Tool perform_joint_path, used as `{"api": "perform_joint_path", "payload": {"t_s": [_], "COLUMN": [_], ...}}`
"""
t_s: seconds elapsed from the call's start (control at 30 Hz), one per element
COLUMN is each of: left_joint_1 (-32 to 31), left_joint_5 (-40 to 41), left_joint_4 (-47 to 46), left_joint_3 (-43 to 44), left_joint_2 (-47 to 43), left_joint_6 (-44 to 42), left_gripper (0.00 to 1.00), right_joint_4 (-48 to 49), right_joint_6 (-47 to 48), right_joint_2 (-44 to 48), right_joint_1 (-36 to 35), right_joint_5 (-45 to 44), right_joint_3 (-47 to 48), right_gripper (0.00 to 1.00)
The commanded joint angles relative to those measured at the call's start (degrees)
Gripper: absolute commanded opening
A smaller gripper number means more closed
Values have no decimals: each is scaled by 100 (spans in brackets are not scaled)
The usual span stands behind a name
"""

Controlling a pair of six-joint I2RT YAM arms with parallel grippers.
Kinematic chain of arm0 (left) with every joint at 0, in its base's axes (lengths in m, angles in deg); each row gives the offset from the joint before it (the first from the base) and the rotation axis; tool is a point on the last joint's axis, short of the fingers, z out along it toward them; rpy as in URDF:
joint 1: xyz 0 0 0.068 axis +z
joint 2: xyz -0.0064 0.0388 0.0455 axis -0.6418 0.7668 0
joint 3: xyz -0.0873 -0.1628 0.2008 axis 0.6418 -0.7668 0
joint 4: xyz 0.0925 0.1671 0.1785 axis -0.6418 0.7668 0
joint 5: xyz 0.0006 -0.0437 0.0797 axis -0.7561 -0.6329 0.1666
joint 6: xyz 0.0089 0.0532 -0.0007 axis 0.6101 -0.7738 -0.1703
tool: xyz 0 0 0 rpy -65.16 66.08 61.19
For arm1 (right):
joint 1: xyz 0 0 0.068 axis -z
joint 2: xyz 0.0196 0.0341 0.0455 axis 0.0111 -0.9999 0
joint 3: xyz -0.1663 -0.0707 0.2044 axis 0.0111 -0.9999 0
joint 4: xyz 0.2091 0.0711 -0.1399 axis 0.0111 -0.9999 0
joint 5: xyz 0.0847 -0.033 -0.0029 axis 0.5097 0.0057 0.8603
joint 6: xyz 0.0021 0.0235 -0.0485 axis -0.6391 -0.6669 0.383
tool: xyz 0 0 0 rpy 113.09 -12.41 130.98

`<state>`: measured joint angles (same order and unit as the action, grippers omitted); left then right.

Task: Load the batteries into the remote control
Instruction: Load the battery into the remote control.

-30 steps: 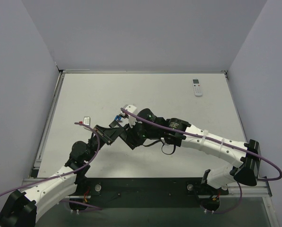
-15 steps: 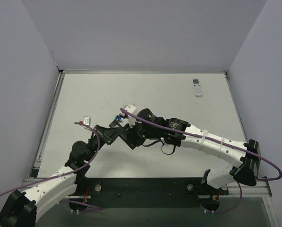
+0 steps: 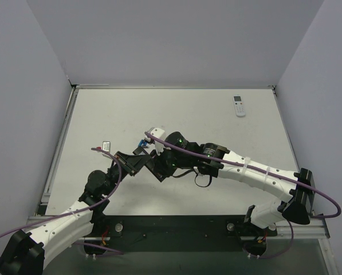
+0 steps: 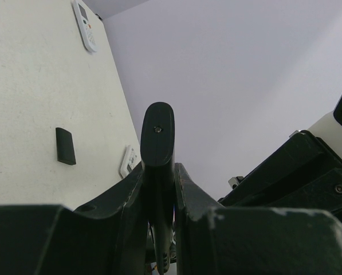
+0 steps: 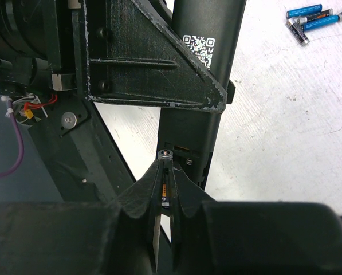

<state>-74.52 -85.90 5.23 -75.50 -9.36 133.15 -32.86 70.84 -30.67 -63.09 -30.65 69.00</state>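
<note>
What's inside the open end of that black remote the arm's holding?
A small metal spring shows in the remote control's open bay. The right gripper holds a dark battery at its mouth. Its fingers cover the rest of the bay.

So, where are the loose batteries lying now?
In the right wrist view the loose batteries lie together on the table in the picture's upper right corner, a little apart from the black remote.

Left gripper (image 3: 137, 161) and right gripper (image 3: 158, 168) close together, blue batteries (image 3: 142, 142) just beyond, white remote (image 3: 238, 105) far right
</note>
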Motion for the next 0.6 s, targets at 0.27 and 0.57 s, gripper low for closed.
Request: {"api": "perform_joint_path", "payload": {"t_s": [0.27,0.57], "left_joint_1": [-39,-39], "left_joint_5": [75,329], "left_joint_4": [-470,-628], "left_joint_3": [331,261], "left_joint_2": [-114,-272], "left_joint_6": [254,306], "left_gripper": [0,0], "right_joint_4": [287,375], "right_joint_6": [63,10], "right_joint_2": [11,-24], "right_joint_1": [-26,-43], "right_joint_5": [-360,-185], "right_joint_3": [-479,-593], "right_gripper": [3,3]}}
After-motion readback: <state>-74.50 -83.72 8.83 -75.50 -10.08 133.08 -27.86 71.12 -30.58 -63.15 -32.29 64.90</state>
